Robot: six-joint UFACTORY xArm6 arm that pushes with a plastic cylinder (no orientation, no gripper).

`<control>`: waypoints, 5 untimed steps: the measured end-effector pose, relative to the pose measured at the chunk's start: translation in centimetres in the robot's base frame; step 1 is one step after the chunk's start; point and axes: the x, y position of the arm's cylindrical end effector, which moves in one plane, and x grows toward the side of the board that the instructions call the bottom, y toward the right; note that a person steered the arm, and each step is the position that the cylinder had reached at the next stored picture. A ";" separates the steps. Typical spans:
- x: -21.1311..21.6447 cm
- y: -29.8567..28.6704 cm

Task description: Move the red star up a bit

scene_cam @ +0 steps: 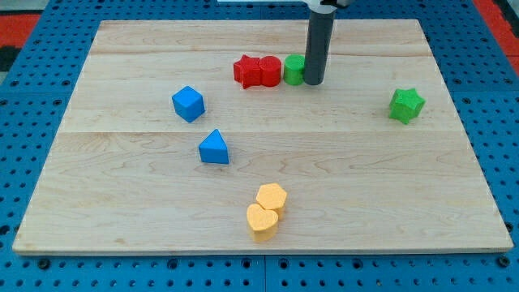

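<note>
The red star sits near the top middle of the wooden board. It touches a second red block on its right. A green block stands right of that, partly hidden by my rod. My tip rests on the board at the green block's right side, well to the right of the red star.
A blue cube and a blue triangle lie left of centre. A green star is at the right. Two yellow blocks touch each other near the bottom middle.
</note>
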 end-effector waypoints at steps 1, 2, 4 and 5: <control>-0.3 0.0; -0.3 -0.7; 3.2 -2.7; 4.9 -5.2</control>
